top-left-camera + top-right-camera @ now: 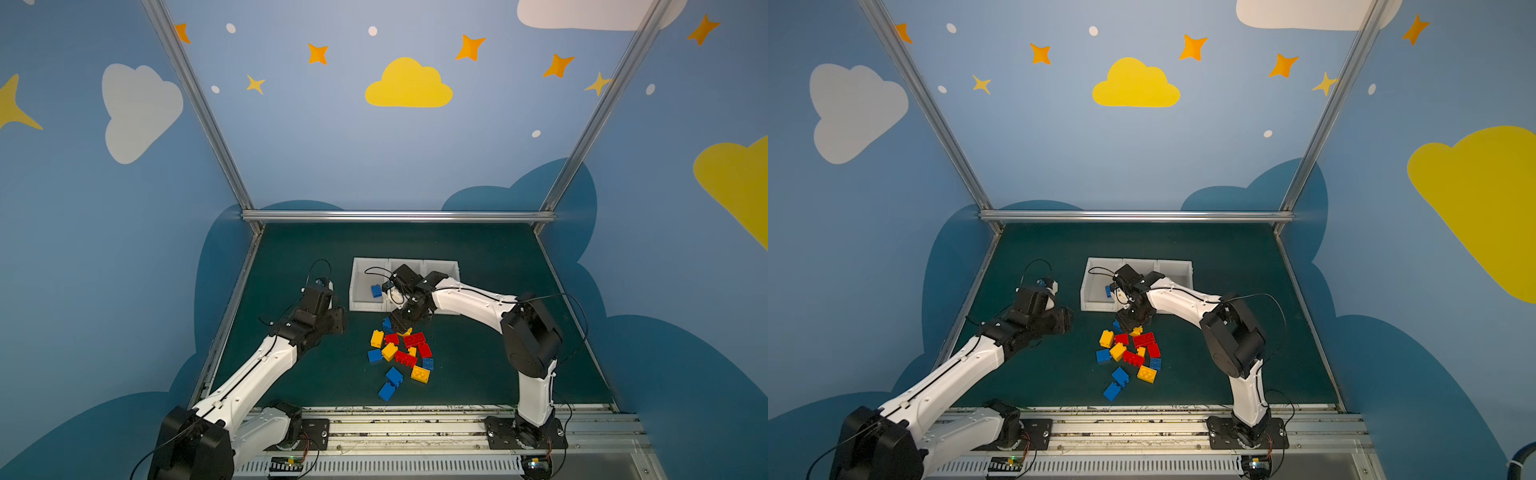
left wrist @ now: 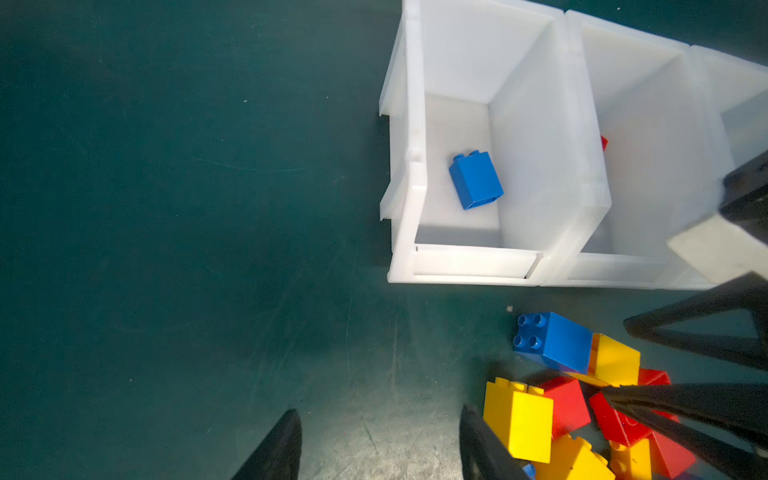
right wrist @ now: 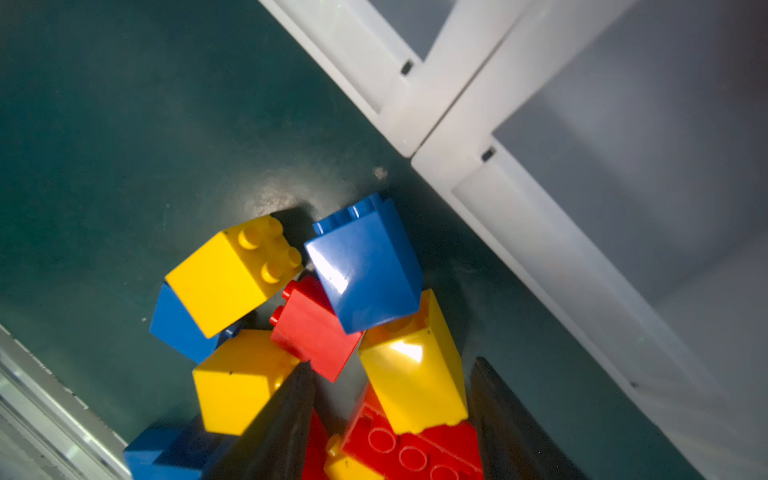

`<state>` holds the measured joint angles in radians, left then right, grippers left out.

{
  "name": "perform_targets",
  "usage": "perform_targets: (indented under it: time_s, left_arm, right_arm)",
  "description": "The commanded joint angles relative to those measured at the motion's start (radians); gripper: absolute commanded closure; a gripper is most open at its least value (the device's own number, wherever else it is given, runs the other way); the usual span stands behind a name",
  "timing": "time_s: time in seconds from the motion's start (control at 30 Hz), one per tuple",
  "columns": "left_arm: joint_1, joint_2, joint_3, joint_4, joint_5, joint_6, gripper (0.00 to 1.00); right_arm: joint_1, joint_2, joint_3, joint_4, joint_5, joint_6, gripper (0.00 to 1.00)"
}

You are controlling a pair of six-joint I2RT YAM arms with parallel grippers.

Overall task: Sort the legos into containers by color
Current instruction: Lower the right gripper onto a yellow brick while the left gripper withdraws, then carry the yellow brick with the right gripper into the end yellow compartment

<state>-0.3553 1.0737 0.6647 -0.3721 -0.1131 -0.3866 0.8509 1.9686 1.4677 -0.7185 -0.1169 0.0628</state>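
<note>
Right tool [image 3: 390, 365] hangs low over the pile of lego bricks [image 1: 401, 353], at the edge of the pile nearest the white bins [image 1: 372, 261]. Its two fingers are apart, and a yellow brick [image 3: 415, 365] lies between them. They do not seem to squeeze it yet, because there is a gap on one side. A blue brick [image 3: 365, 270] leans on the top of that yellow brick, and a red brick [image 3: 316, 328] sits just beside it.

Left tool [image 2: 378, 413] hangs off to the side, above bare green worktop [image 2: 166, 208], near the end bin [image 2: 409, 124]. Its fingers are apart too, with nothing between them.

Most bricks lie in one heap on the worktop in front of the bins. A lone blue brick [image 2: 476, 180] lies in the end bin nearest the left tool. A bit of red [image 2: 604, 143] peeks out in the middle bin. I cannot see into the last bin.

So the job looks only just begun, and the step in hand looks like a pick. Next, the fingers need to come together on the yellow brick's flat sides. The lift should be slow and straight up, because the leaning blue brick may tumble. Yellow belongs in a bin with no blue and no red, likely the last one.
</note>
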Motion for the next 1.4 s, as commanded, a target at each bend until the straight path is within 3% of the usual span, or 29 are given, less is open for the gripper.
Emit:
perform_targets:
  time_s: [0.0,0.27,0.5,0.7,0.97,1.13,1.37]
  left_arm:
    - [0.003,-0.010,-0.009,0.005,-0.006,-0.022,0.39]
    - [0.004,0.006,-0.012,0.012,0.018,-0.039,0.39]
    - [0.003,0.010,-0.014,0.036,0.038,-0.047,0.39]
    - [0.003,0.017,-0.015,0.033,0.044,-0.047,0.39]
    - [0.004,0.023,-0.027,0.047,0.072,-0.053,0.38]
    - [0.003,0.027,-0.036,0.066,0.100,-0.053,0.38]
    - [0.003,0.034,-0.038,0.071,0.131,-0.050,0.39]
  right_arm:
    - [0.010,0.036,0.028,-0.015,0.008,-0.055,0.42]
    - [0.024,0.058,0.012,-0.018,0.092,-0.053,0.57]
    - [0.022,0.021,-0.012,-0.006,0.113,-0.027,0.79]
    - [-0.001,-0.070,0.021,-0.059,0.149,-0.020,0.79]
    - [-0.136,-0.185,0.051,-0.098,0.219,0.005,0.79]
    - [-0.241,-0.154,0.050,-0.119,0.295,0.084,0.79]
    - [-0.295,-0.111,0.010,-0.082,0.322,0.154,0.78]
